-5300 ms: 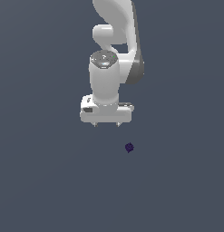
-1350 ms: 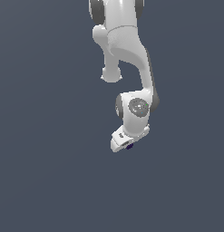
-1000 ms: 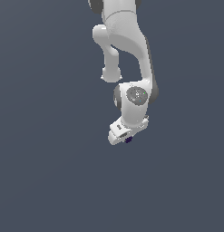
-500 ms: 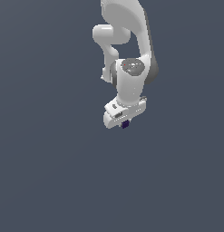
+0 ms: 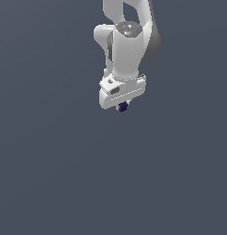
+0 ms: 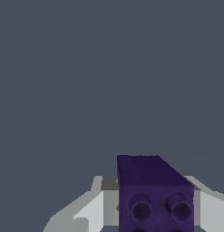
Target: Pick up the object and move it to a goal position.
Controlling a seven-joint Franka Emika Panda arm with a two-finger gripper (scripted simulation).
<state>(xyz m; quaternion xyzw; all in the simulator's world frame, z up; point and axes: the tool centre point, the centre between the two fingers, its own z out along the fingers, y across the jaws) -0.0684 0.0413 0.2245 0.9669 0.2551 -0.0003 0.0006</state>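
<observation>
The object (image 5: 122,107) is a tiny dark purple thing poking out just below the white gripper (image 5: 122,104) in the exterior view, above the middle of the picture. In the wrist view the object (image 6: 149,190) shows as a dark purple block with two round studs on the face toward the camera. The gripper (image 6: 154,213) is shut on it, with a white finger (image 6: 88,210) on one side and the other finger (image 6: 215,208) opposite. The fingertips show in the exterior view just below the hand's body.
A plain dark grey surface (image 5: 50,174) fills the background of both views. The white arm (image 5: 128,41) reaches in from the upper edge of the exterior view. Nothing else shows.
The gripper has moved upward and a little toward the exterior view's left, carrying the object with it. The wrist has turned as it moved.
</observation>
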